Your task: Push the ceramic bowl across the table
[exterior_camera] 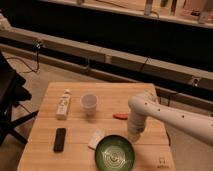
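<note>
The dark green ceramic bowl (115, 152) with pale rings inside sits at the front edge of the light wooden table (45, 125), right of centre. My white arm reaches in from the right and bends down. My gripper (133, 136) is low over the table, right at the bowl's upper right rim. The arm's end hides whether it touches the rim.
A translucent white cup (89, 101) stands mid-table, with a white bottle (63, 104) lying to its left. A black remote (60, 139) and a white packet (96, 139) lie left of the bowl. A small red object (120, 116) lies behind the bowl, near my arm.
</note>
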Robot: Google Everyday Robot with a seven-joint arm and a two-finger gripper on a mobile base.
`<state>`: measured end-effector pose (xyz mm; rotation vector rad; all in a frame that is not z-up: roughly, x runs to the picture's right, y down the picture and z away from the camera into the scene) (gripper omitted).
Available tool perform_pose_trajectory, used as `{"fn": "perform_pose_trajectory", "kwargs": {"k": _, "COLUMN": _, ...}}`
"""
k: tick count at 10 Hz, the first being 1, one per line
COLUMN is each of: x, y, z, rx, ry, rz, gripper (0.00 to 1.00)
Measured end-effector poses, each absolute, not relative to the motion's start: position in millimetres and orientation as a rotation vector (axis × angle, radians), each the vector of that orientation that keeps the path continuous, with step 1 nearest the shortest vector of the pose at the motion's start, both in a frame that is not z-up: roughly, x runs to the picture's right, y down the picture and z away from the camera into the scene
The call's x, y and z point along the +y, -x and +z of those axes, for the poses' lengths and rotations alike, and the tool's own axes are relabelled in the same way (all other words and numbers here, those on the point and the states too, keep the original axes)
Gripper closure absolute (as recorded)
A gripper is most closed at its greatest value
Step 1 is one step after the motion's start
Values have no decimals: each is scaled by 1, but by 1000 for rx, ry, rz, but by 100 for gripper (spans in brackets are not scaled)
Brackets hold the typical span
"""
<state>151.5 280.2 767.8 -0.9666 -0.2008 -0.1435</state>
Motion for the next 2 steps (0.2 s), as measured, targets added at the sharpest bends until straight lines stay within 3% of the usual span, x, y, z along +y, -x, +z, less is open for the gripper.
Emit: {"fn": "perform_pose_trajectory", "kwargs": {"k": 2, "x": 278, "y": -155, "z": 767, "rx": -207, "ry": 968, "rz": -161, "gripper": 87}}
